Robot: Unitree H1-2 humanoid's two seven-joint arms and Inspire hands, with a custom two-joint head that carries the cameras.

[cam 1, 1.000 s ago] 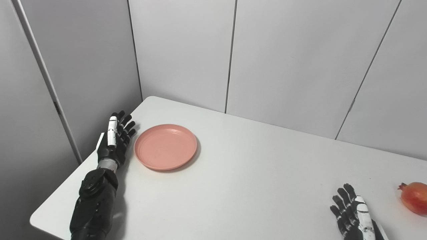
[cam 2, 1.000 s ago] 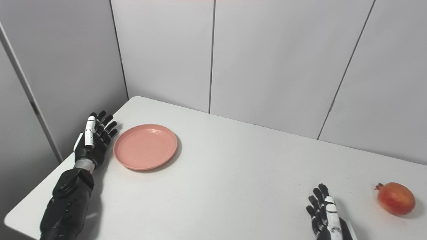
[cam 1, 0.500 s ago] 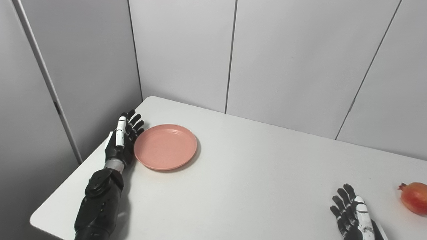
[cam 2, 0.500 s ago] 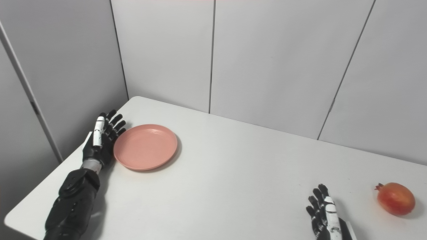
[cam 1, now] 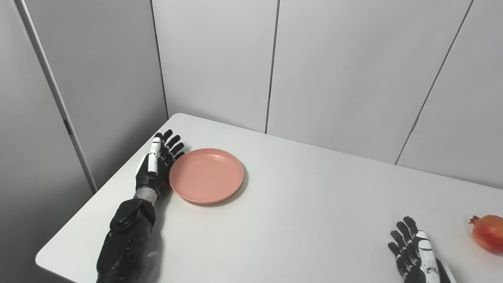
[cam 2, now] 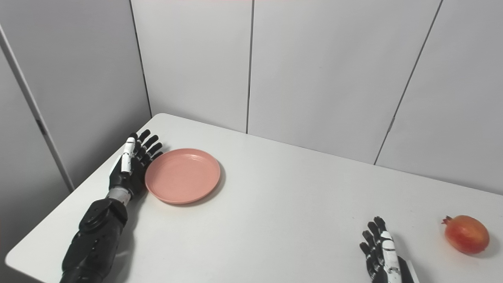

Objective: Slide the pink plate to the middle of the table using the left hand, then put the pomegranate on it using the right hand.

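On the white table (cam 1: 298,220), open left hand (cam 1: 155,169), holding nothing, has nudged pink plate (cam 1: 207,175) slightly toward centre since half a second ago: slide begun.

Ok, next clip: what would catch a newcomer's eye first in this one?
Most striking is the round pink plastic plate at the left end of the white table, with the left black robot hand, fingers spread, pressed against its left rim. Next is the red-orange pomegranate lying alone near the table's right edge. The right black-and-white robot hand rests open at the front, apart from the fruit.
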